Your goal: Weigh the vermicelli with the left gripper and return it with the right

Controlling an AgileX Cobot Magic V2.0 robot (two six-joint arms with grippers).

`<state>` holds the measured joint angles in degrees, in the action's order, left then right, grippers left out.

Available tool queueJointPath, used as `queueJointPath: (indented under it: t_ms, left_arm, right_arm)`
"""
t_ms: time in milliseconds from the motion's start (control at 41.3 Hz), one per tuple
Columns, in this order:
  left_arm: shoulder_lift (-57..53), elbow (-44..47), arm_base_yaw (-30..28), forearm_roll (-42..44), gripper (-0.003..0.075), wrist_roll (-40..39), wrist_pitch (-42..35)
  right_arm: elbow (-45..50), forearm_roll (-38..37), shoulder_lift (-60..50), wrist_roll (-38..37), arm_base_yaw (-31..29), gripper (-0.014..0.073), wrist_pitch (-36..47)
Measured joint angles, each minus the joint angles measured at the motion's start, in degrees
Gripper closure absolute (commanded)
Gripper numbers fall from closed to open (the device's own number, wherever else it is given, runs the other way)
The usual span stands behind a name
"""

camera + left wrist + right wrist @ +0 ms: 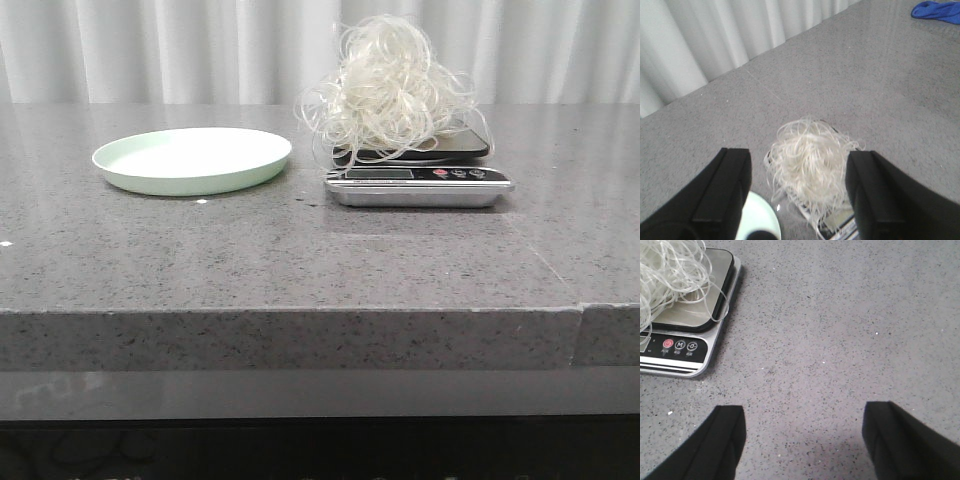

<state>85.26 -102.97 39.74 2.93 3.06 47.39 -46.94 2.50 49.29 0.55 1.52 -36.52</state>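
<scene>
The vermicelli [392, 90], a fluffy whitish mound of curly strands, sits on the silver kitchen scale [418, 186] at the table's middle right. The pale green plate [192, 158] to its left is empty. Neither gripper shows in the front view. In the left wrist view my left gripper [799, 192] is open and empty, high above the vermicelli [810, 162], with the plate's rim [760, 220] below. In the right wrist view my right gripper [802, 440] is open and empty over bare table, with the scale [687, 347] and vermicelli [667, 270] off to one side.
White curtains [200, 50] hang behind the grey stone table [300, 260]. A blue cloth [937, 11] lies far off on the table in the left wrist view. A seam runs down the table's front edge at the right [582, 335].
</scene>
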Motion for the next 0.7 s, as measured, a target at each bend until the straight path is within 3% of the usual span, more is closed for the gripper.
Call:
queueJointPath:
  t_ms: [218,702]
  left_arm:
    - [-10.43,13.09,0.00,0.00,0.0248,-0.34,-0.99]
    - [-40.11,47.07,0.00,0.04,0.0248,-2.29,-14.15]
  right_arm:
    - [0.00,0.00,0.00,0.56,3.33,0.0006,-0.13]
    - [0.00,0.09,0.00,0.96,6.83,0.0006,-0.50]
